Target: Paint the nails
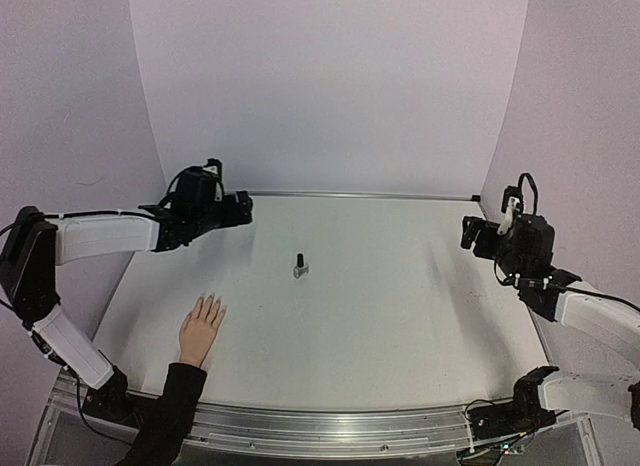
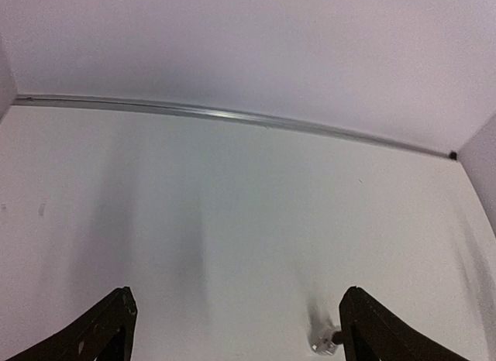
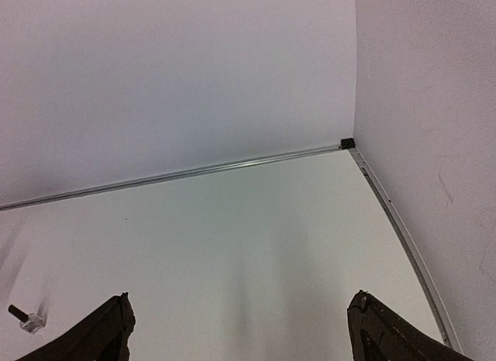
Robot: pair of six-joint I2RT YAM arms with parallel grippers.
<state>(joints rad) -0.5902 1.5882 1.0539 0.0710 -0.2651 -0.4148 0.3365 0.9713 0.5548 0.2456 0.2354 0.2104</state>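
Note:
The pale peach hand point(image 1: 203, 328) with a black sleeve lies palm down at the near left of the table, fingers spread toward the back. Its nails point(image 1: 211, 302) are too small to make out. A small black-capped bottle point(image 1: 299, 266) stands alone mid-table; it also shows in the left wrist view point(image 2: 325, 342) and the right wrist view point(image 3: 24, 318). My left gripper point(image 1: 240, 211) hovers at the far left, open and empty, well away from hand and bottle. My right gripper point(image 1: 470, 233) hangs open and empty at the right side. Both wrist views show wide-apart fingers point(image 2: 116, 330) point(image 3: 380, 330).
A metal rail point(image 1: 330, 194) runs along the table's back edge under the pale wall. The right edge rail point(image 3: 395, 214) meets it at the corner. A metal frame point(image 1: 330, 426) borders the near edge.

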